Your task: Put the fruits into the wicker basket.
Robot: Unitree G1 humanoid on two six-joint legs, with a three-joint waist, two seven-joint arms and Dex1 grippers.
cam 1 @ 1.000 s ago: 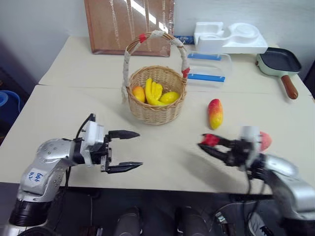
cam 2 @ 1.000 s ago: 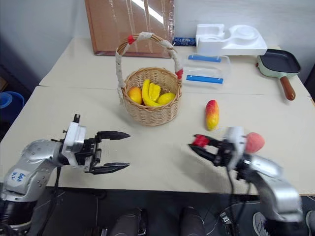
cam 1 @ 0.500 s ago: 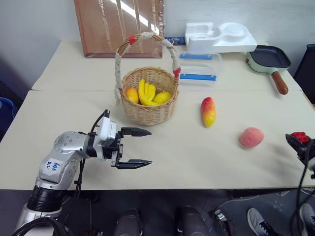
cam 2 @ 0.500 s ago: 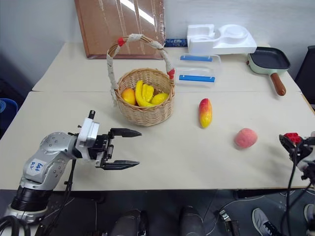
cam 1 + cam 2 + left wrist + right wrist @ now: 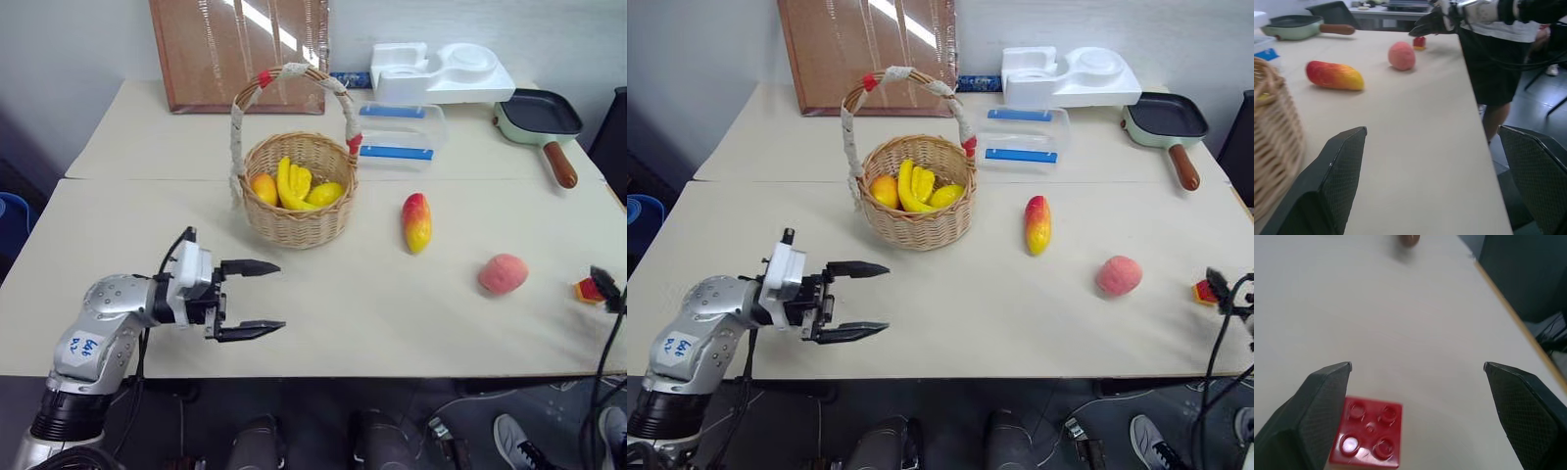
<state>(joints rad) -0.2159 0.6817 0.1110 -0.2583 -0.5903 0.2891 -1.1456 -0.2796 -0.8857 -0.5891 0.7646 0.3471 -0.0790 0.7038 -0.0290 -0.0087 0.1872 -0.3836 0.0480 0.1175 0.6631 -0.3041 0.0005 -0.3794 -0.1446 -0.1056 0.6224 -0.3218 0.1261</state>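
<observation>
The left gripper (image 5: 250, 298) is held open near the table's (image 5: 343, 313) front edge. The woven wicker basket (image 5: 299, 191), holding yellow fruit, stands mid-table. The smooth red-and-yellow mango (image 5: 416, 222) and fuzzy round peach (image 5: 503, 274) lie rightward. The right gripper (image 5: 1415, 377), earlier clamped on the studded red brick (image 5: 1367, 439), has been swung to the right edge and opened; the brick lies between its jaws.

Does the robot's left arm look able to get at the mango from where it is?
Probably yes: the left end effector stands open, and only bare table lies between it and the mango. The basket sits off that path.
</observation>
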